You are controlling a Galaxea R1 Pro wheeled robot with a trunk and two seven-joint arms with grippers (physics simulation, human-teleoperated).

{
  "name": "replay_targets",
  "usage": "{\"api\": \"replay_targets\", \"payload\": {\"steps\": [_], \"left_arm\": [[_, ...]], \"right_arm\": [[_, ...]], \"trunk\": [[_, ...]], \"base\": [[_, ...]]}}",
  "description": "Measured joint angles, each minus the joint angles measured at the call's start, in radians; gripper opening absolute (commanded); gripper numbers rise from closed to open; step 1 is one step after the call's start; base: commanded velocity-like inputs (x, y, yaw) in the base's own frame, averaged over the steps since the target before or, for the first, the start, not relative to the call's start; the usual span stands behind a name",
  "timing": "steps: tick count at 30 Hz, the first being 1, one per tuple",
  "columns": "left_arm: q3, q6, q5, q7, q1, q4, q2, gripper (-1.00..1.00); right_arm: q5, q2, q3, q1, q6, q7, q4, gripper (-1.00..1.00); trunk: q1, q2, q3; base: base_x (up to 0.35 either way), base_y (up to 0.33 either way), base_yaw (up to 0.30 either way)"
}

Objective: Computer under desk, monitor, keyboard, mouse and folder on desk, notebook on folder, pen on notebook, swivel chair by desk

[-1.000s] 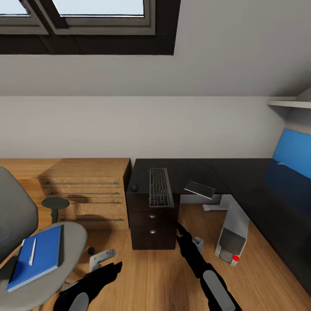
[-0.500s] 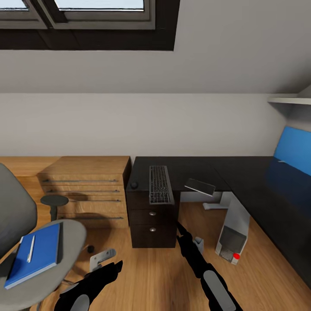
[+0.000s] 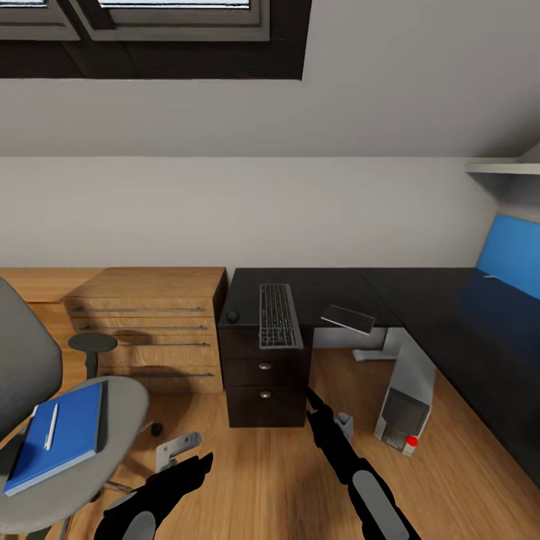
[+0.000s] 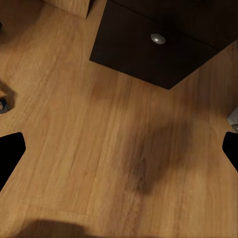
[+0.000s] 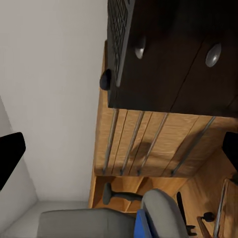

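The black desk (image 3: 330,289) carries the keyboard (image 3: 277,315), with the small mouse (image 3: 233,316) beside it on the left. The thin dark grey notebook (image 3: 348,318) lies at the desk's front edge. Under the desk stands the computer (image 3: 401,420), showing its red light. The swivel chair (image 3: 112,420) at the left holds the blue folder (image 3: 60,435) with the white pen (image 3: 52,427) on it. The monitor is on the desk at the right. My left gripper (image 3: 202,460) and right gripper (image 3: 310,395) hang open and empty above the floor. The right wrist view shows the keyboard (image 5: 116,29) and mouse (image 5: 105,79).
A light-wood chest (image 3: 146,330) stands left of the desk's drawer unit (image 3: 264,382), whose lowest drawer (image 4: 158,49) is in the left wrist view. The monitor's blue screen is at the right. Wooden floor (image 3: 262,480) lies open between me and the desk.
The whole picture has shifted a little: the desk sits slightly higher and the chair further left, so the camera moved. Both arms keep the same pose and both grippers stay open.
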Motion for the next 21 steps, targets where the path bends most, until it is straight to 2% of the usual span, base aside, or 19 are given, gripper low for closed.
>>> {"api": "replay_targets", "payload": {"steps": [4,6,8,9,11,12,16,21], "left_arm": [[-0.001,0.001,0.000,0.000,0.000,0.000,0.000,1.00],[-0.002,0.000,0.000,0.000,0.000,0.000,0.000,1.00],[-0.003,0.000,0.000,0.000,0.000,0.000,0.000,1.00],[-0.003,0.001,0.000,0.000,0.000,0.000,0.000,1.00],[-0.003,0.000,0.000,0.000,0.000,0.000,0.000,1.00],[-0.003,0.001,0.000,0.000,0.000,0.000,0.000,1.00],[-0.003,0.001,0.000,0.000,0.000,0.000,0.000,1.00],[-0.003,0.000,-0.001,0.000,0.000,0.000,0.000,1.00]], "right_arm": [[0.029,0.002,0.002,-0.001,0.001,-0.033,0.005,1.00],[0.059,0.004,0.002,-0.005,0.001,-0.108,0.018,1.00],[0.099,0.008,0.002,-0.020,-0.001,-0.247,0.069,1.00],[0.111,0.009,0.002,-0.047,-0.015,-0.300,0.101,1.00],[0.118,0.009,0.002,-0.091,-0.039,-0.336,0.137,1.00],[0.122,0.009,0.002,-0.133,-0.063,-0.356,0.170,1.00],[0.125,0.010,-0.002,-0.228,-0.104,-0.377,0.246,1.00],[0.103,0.010,-0.008,-0.299,-0.133,-0.357,0.309,1.00]], "trunk": [[0.015,-0.028,-0.013],[0.023,-0.042,-0.019],[0.031,-0.056,-0.025],[0.035,-0.063,-0.028],[0.042,-0.077,-0.034],[0.046,-0.084,-0.037],[0.061,-0.112,-0.050],[0.081,-0.147,-0.066]], "base": [[0.000,0.000,0.000],[0.000,0.000,0.000],[0.000,0.000,0.000],[0.000,0.000,0.000],[0.000,0.000,0.000],[0.000,0.000,0.000],[0.000,0.000,0.000],[0.000,0.000,0.000]]}}
